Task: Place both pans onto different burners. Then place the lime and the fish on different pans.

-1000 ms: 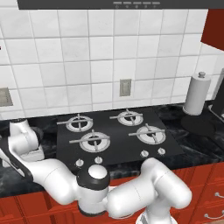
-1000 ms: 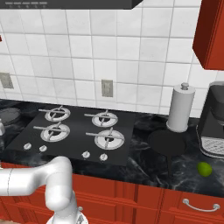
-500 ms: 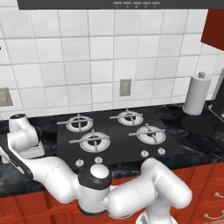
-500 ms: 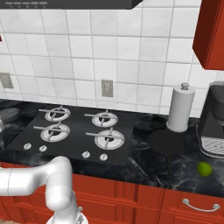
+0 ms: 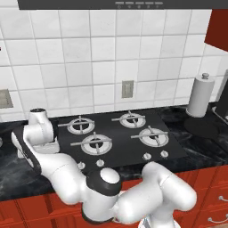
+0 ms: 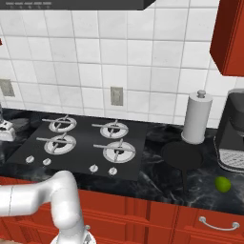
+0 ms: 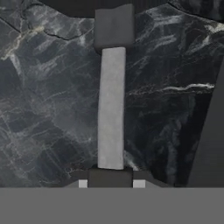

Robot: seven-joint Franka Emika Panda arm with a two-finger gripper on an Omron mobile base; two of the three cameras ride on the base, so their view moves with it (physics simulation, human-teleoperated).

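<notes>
While hand [image 7: 109,177] pinches one pan handle [image 7: 111,109], four burners [image 6: 116,151] bare, one black pan [image 6: 185,156], one lime [image 6: 222,184] on counter

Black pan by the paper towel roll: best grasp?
Probably best: grip the round black frying pan by its thin straight handle, from above. It sticks out toward the counter's front edge, away from the white paper towel roll behind.

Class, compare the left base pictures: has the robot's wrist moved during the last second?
Yes. The wrist has shifted right, closer to the left edge of the cooktop, and risen slightly.
</notes>
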